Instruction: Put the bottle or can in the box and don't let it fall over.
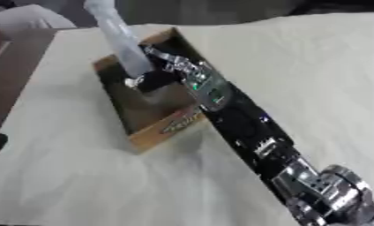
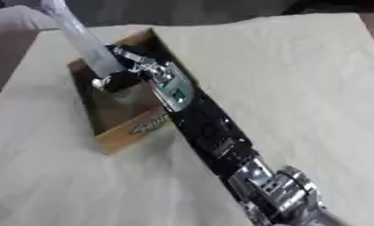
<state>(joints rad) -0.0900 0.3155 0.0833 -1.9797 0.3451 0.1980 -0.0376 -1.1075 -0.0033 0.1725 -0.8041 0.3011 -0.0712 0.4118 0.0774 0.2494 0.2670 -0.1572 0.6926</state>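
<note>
We observe our right arm stretched diagonally over the cloth-covered table (image 1: 313,66), its right hand (image 1: 155,73) curled around the pale translucent plastic bottle (image 1: 121,39), tilted inside the brown cardboard box (image 1: 155,134).

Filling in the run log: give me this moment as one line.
right hand: shut on bottle | bottle: tilted, base inside box | left hand: not in view

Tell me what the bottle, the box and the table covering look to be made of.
Bottle: pale, translucent, likely matte plastic, held in the right hand.
Box: brown, flat-walled with printed lettering, probably cardboard.
Table covering: cream, matte, with soft creases, seemingly cloth.
</note>
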